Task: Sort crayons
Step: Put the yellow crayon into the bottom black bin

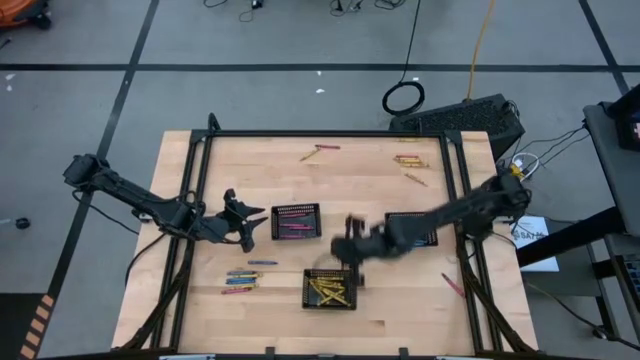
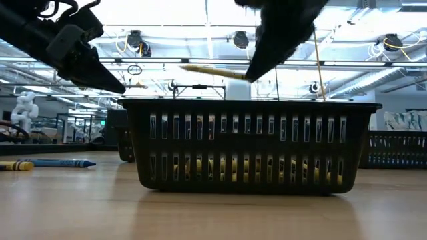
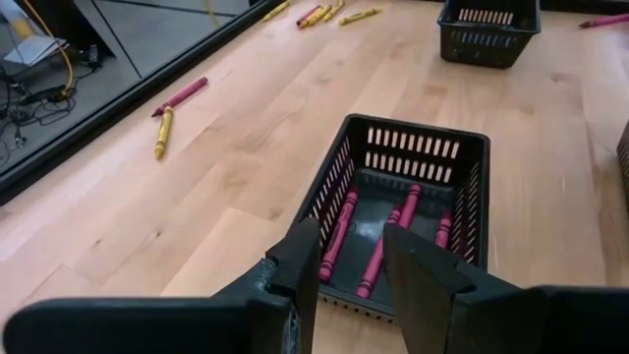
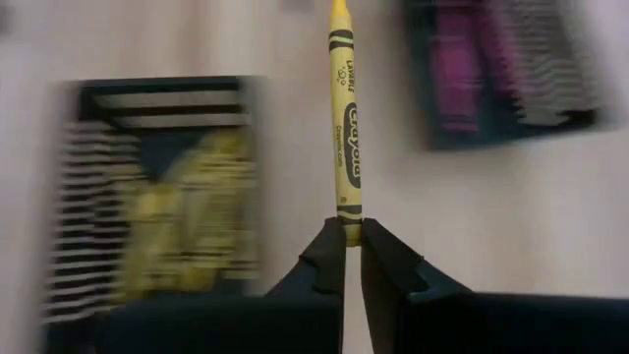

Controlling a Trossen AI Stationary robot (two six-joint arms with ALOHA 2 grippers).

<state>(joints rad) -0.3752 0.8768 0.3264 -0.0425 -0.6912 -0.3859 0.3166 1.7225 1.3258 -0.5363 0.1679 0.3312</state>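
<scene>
My right gripper (image 4: 352, 241) is shut on a yellow crayon (image 4: 344, 128) and hangs above the table's middle (image 1: 348, 238), just beyond the black mesh tray of yellow crayons (image 1: 330, 288). In the low view the crayon (image 2: 207, 70) shows above that tray's rim (image 2: 250, 103). My left gripper (image 3: 349, 265) stands open with nothing between its fingers, left of the tray of pink crayons (image 3: 403, 211) (image 1: 296, 222). A few blue crayons (image 1: 240, 280) lie flat on the table at the near left. My right gripper pinches the yellow crayon's blunt end (image 4: 345, 218) between its two fingertips. The crayon sticks out at a steep angle to the fingers, its tip farthest away. It is lifted clear of the table and the trays, lying nearly level in the low view.
A third black tray (image 1: 420, 232) sits under my right arm. Loose crayons lie near the table's far edge (image 1: 320, 150) (image 1: 408, 160), and a pink one (image 1: 452, 285) lies at the near right. A blue crayon (image 2: 57, 163) lies left of the front tray.
</scene>
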